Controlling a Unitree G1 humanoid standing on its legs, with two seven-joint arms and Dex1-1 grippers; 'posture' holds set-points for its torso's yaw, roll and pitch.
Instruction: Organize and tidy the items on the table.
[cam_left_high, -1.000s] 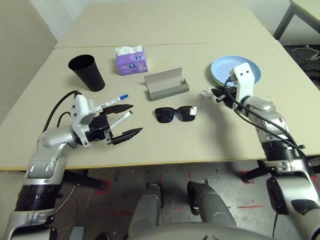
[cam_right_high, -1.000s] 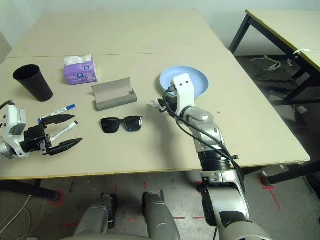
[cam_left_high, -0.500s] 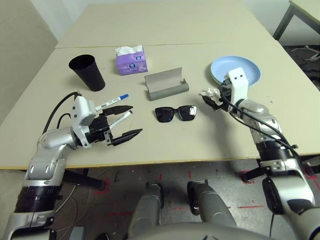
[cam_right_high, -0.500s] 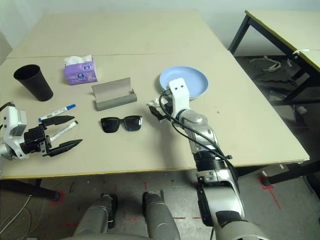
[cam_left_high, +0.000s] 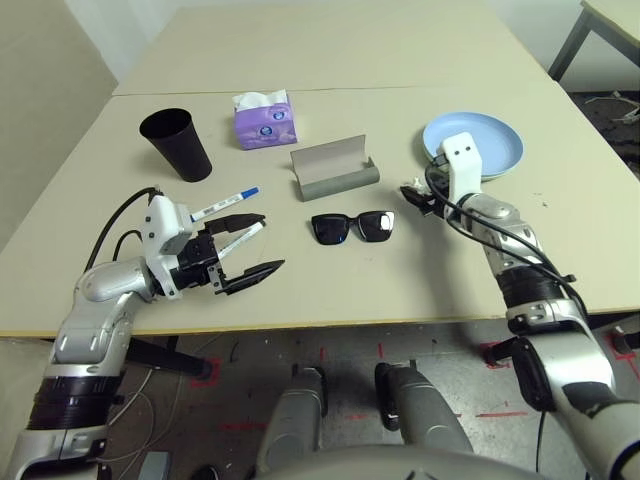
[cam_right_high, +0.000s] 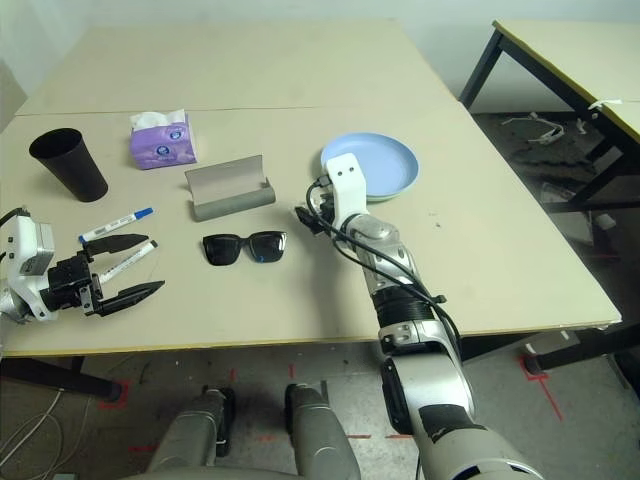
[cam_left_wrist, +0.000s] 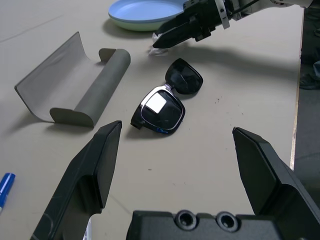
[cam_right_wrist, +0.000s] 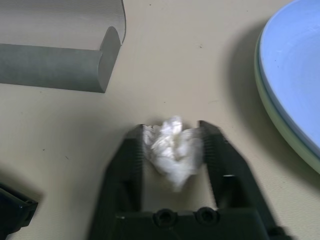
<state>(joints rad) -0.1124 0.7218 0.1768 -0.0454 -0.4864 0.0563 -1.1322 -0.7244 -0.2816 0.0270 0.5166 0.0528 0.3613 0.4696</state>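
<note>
The tissue wad is flanked by the right hand, fingers still closing, with the plates at 2 o'clock. The sunglasses are faced by the wide-open, empty left hand. The green plate is largely hidden under the blue.

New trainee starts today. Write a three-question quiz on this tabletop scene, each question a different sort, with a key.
1. True or false: the glasses case lies open.
2. What sits between the right gripper fingers? A) a marker B) the white tissue wad C) the sunglasses
3. Fill in: the black cup stands beside the purple ____ box.

Key:
1. True.
2. B. The fingers flank the wad on the table, near the stacked plates.
3. Tissue.
</note>
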